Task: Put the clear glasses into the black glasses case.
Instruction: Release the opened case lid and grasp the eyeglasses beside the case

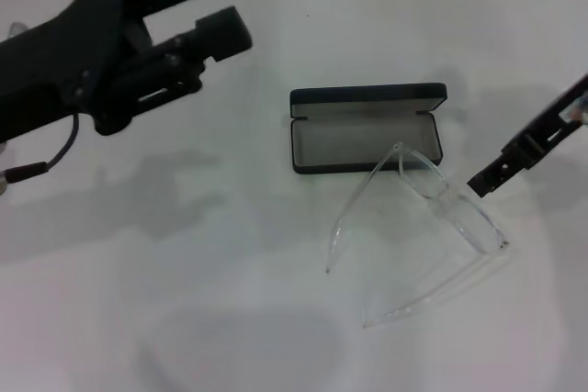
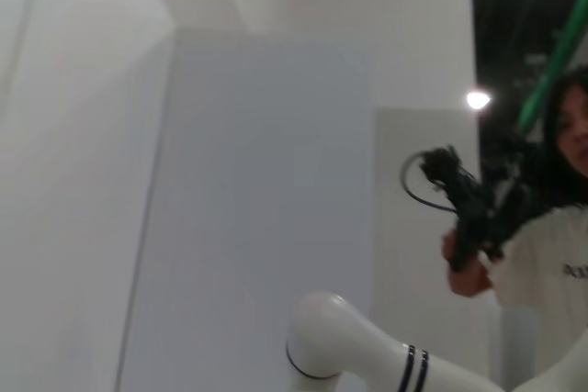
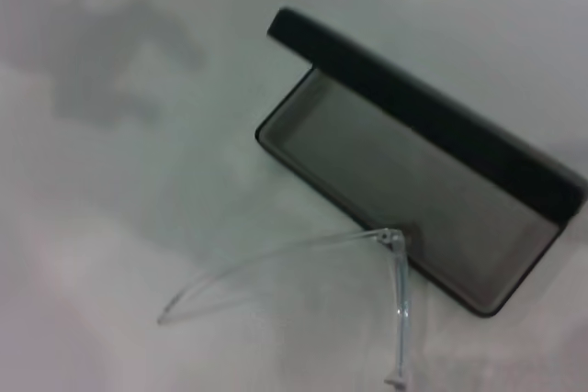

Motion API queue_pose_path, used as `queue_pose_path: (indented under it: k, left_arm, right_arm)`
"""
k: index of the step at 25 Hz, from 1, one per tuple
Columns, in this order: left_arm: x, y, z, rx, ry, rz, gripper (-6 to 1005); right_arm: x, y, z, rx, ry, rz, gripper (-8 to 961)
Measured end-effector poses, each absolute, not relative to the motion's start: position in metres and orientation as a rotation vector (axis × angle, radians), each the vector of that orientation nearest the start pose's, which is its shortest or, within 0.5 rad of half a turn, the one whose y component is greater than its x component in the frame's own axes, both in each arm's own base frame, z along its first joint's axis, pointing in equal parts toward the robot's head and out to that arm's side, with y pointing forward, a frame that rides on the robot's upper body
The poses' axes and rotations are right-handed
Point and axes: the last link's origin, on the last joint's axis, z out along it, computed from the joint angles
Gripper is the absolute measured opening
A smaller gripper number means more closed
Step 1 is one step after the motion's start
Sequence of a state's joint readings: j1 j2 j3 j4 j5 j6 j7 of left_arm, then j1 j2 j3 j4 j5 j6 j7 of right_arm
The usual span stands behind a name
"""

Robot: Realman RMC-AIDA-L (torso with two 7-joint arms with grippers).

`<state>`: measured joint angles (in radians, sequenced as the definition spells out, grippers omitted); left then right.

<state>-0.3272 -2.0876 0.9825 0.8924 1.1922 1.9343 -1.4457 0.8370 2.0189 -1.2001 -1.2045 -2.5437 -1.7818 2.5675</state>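
White desk (image 1: 276, 52) is being used as the work surface. Black glasses case (image 1: 367, 130) is being kept open near the desk's middle, lid raised at the far side, grey lining exposed. Clear glasses (image 1: 432, 218) are being left loose on the desk, the right claw hovering wide open above the lens end; one corner is overlapping the case's near right rim, and the arms are unfolded, trailing over the desk toward the robot. Left claw (image 1: 216, 2) is being held raised at far left, fingers partly open, gripping nothing. A person (image 2: 542, 227) is being caught in the left wrist view.
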Motion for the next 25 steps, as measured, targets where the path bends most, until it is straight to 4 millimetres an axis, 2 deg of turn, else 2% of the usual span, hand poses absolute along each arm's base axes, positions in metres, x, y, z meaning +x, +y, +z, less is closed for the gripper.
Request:
queue_pose_path:
  k: [6, 20, 25]
  left_arm:
    - [-0.196, 0.271, 0.067, -2.512, -0.171, -1.632, 587]
    - [-0.2, 0.272, 0.061, -2.492, -0.205, -1.653, 583]
    - [-0.2, 0.272, 0.06, -2.489, -0.205, -1.655, 581]
  right_arm:
    - [0.14, 0.386, 0.006, -2.681, 0.987, -0.588, 753]
    - [0.148, 0.389, -0.03, -2.709, 0.971, -0.618, 752]
    - [0.151, 0.387, -0.036, -2.721, 0.977, -0.632, 718]
